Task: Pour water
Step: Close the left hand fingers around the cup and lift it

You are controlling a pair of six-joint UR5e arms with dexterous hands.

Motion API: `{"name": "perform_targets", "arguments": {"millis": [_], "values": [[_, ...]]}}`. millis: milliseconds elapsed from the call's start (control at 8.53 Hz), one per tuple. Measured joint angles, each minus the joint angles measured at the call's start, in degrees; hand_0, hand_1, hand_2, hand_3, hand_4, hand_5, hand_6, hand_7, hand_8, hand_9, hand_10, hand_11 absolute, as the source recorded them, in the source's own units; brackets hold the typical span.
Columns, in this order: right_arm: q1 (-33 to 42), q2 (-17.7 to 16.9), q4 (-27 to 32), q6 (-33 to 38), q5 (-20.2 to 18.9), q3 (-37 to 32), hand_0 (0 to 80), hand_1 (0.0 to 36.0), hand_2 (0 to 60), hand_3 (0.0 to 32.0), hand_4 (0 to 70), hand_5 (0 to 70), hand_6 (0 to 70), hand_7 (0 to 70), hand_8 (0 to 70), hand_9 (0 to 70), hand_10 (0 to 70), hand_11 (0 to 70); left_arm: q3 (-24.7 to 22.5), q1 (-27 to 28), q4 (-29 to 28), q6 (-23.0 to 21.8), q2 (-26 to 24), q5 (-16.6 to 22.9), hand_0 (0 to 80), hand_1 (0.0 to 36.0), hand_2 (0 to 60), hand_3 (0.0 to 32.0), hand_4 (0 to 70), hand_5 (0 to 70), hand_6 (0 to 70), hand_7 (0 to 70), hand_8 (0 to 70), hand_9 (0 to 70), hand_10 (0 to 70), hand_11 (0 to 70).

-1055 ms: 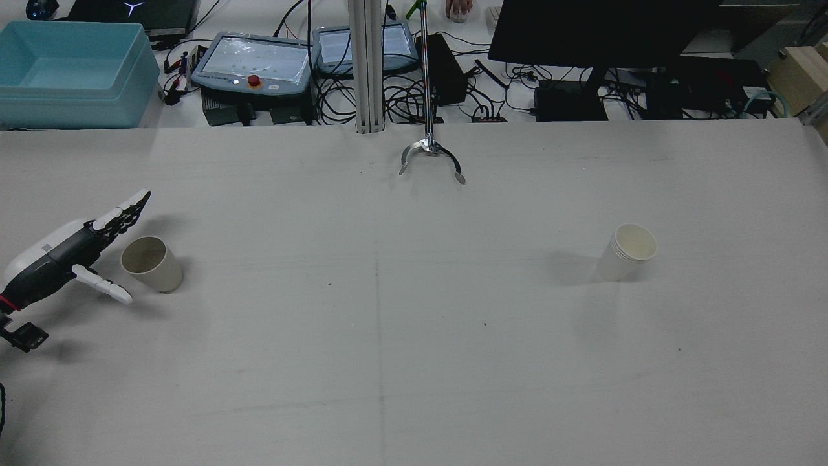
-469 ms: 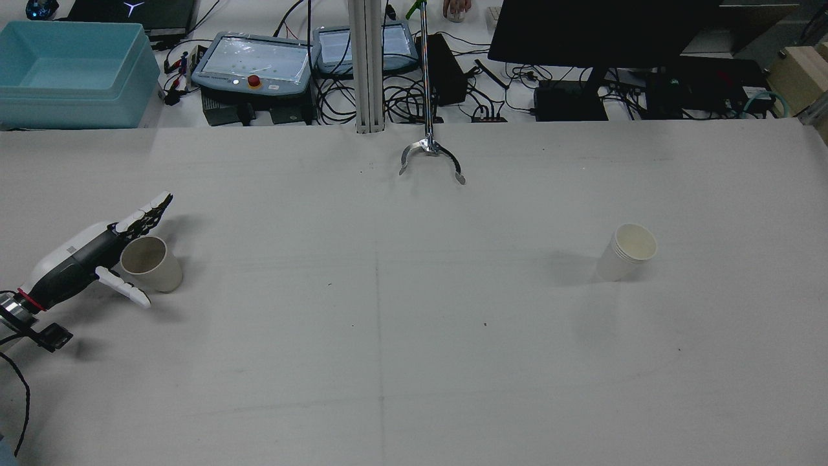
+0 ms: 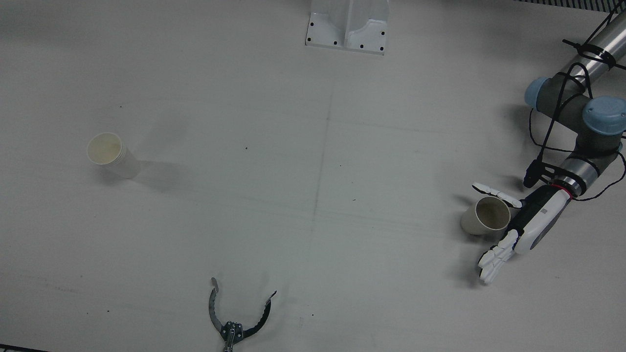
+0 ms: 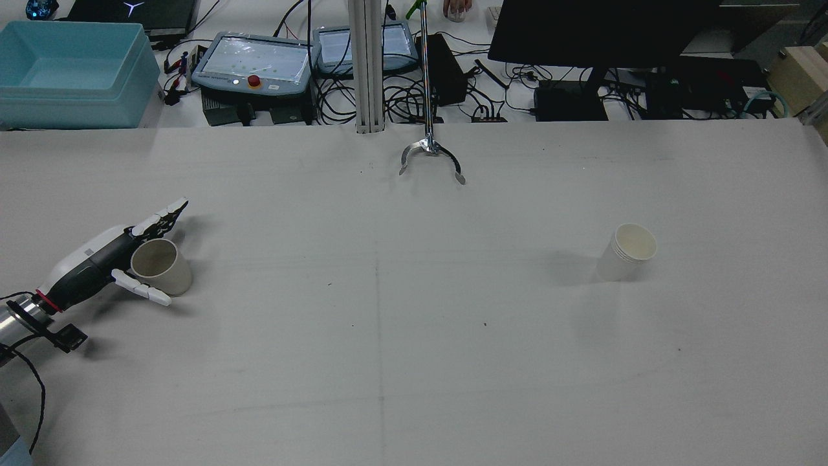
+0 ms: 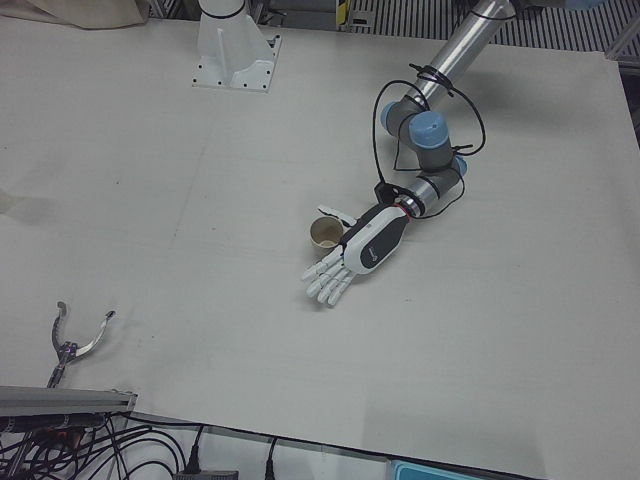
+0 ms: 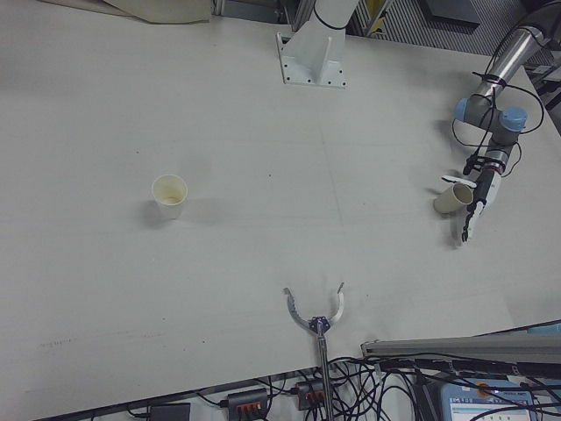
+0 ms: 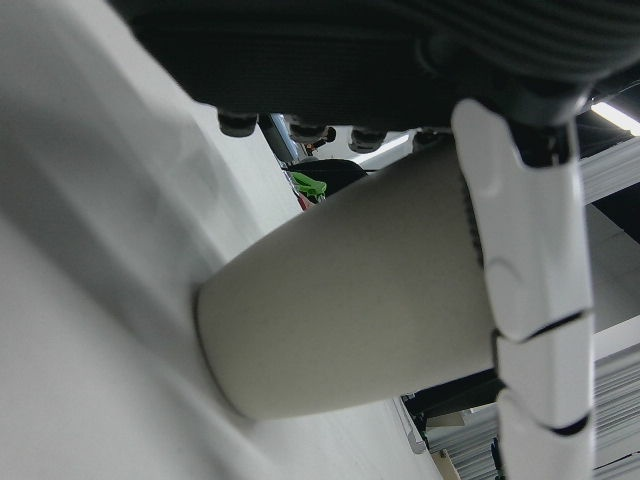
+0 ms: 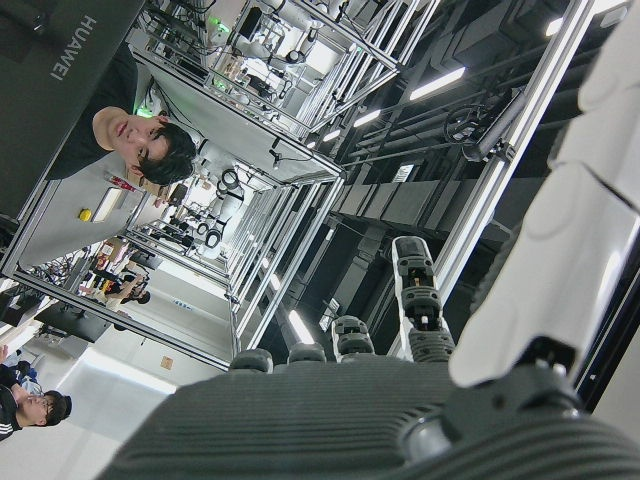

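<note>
Standing at the left of the rear view, one beige cup (image 4: 162, 266) sits between the spread fingers (image 4: 141, 287) of the left hand (image 4: 97, 262), which close on nothing. One metal claw tool (image 4: 430, 158) lies upper centre. One white cup stack (image 4: 626, 251) stands right. The right hand is open; just where it is held cannot be told.

Matt paper cup (image 4: 162, 266), glossy plastic robot hand (image 4: 107, 259) — matt grey table (image 4: 414, 362)

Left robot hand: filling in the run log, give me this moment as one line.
left robot hand open around beige cup | not gripped | white cup upright, untouched
</note>
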Motion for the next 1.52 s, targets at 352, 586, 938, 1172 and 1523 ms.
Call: {"name": "perform_targets", "arguments": {"millis": [352,586,938,1172,1523], "values": [[0.00,-0.01,0.02,-0.13,-0.02,-0.21,47.1,10.2,3.7,1.4,14.6,9.2,3.1,9.0,0.0,0.4,0.0,0.0,-0.27,0.02,0.30,-0.26,-0.04,0.03,65.0,26.5,10.1,0.0,19.1,31.7,0.0,3.0,0.5,1.1,0.0,1.1],[-0.07,-0.01,0.02,-0.56,0.00,-0.42,47.0,10.1,3.4,1.6,14.2,9.1,2.9,8.5,0.0,0.3,0.0,0.0,-0.48,0.00,0.82,-0.35,0.01,0.04,62.2,22.7,13.7,0.0,49.4,70.0,0.0,7.3,0.0,0.0,0.6,2.7],[-0.09,-0.05,0.06,-0.94,-0.04,-0.46,47.1,10.1,3.0,1.6,14.2,9.0,2.8,8.4,0.0,0.2,0.0,0.0,-1.95,-0.10,2.61,-0.77,0.31,-0.04,68.1,29.9,40.1,0.0,70.0,70.0,3.6,10.8,0.0,1.4,4.2,8.1],[-0.09,-0.03,0.05,-0.92,-0.05,-0.45,47.2,10.2,2.9,1.8,14.2,9.2,2.9,8.4,0.0,0.2,0.0,0.0,-4.42,-0.28,5.03,-1.36,0.74,-0.28,61.0,36.0,60.0,0.0,69.5,70.0,3.9,11.2,0.3,1.5,4.3,8.6],[-0.87,0.02,0.24,-0.95,0.01,-1.64,47.0,10.2,3.4,2.2,13.4,8.9,2.7,7.9,0.0,0.1,0.0,0.0,-13.88,-0.54,13.25,-3.18,2.16,-0.29,57.6,36.0,60.0,0.0,67.8,70.0,4.5,11.7,0.0,1.0,4.1,8.1]]}}
